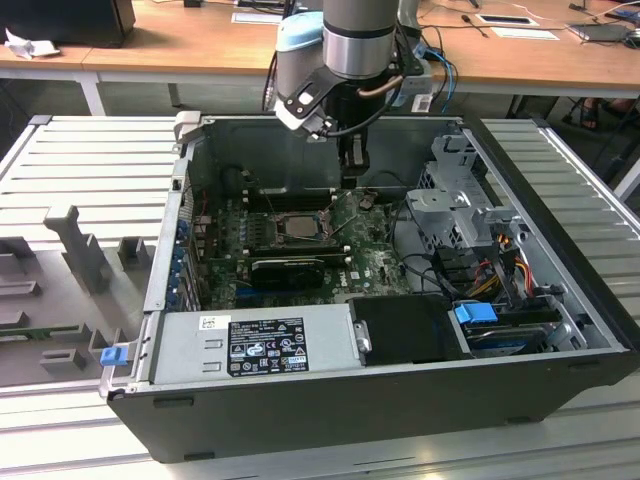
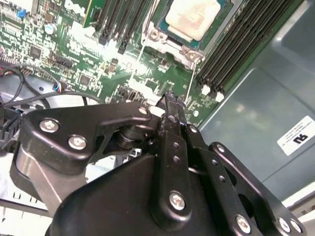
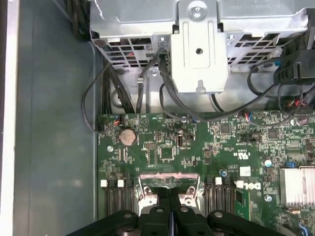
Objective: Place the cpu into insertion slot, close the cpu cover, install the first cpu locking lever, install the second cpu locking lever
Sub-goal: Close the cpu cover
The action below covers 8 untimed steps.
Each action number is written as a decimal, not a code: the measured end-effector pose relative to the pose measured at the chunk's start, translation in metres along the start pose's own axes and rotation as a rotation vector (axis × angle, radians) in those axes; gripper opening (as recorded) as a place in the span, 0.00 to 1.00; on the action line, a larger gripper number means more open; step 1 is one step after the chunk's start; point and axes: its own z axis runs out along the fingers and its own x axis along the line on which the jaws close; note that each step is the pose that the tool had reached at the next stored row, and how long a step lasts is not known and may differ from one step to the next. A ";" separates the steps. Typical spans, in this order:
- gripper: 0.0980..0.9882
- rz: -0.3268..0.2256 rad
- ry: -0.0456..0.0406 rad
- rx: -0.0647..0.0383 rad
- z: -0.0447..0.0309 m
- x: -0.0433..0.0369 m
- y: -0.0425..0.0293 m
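The cpu (image 2: 192,17) shows its pale beige face inside the insertion slot (image 1: 296,226) on the green board. The silvery cpu cover (image 2: 170,45) lies flat around it as a frame. A thin wire locking lever (image 2: 189,81) runs from the socket's corner toward my fingers. My gripper (image 1: 350,178) hangs inside the case just beside the socket toward the drive cage, above the board. In both wrist views the gripper (image 2: 170,101) (image 3: 170,192) has its black fingers pressed together, with nothing visible between them. The socket's metal end (image 3: 168,181) lies right at the fingertips.
The open case holds a grey drive cage (image 3: 197,49) with black cables (image 3: 98,98) close beyond the gripper. Black memory slots (image 2: 236,49) flank the socket. A black finned card (image 1: 290,268) and the power supply (image 1: 260,340) lie nearer the front. A coin battery (image 3: 128,136) sits on the board.
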 end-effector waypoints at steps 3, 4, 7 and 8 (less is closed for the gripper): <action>0.01 0.000 0.0000 0.001 0.0027 0.0000 0.0063; 0.01 0.000 0.0000 0.002 0.0041 0.0001 0.0086; 0.01 0.000 -0.0002 0.005 0.0120 -0.0002 0.0138; 0.01 0.000 0.0000 0.006 0.0136 -0.0002 0.0151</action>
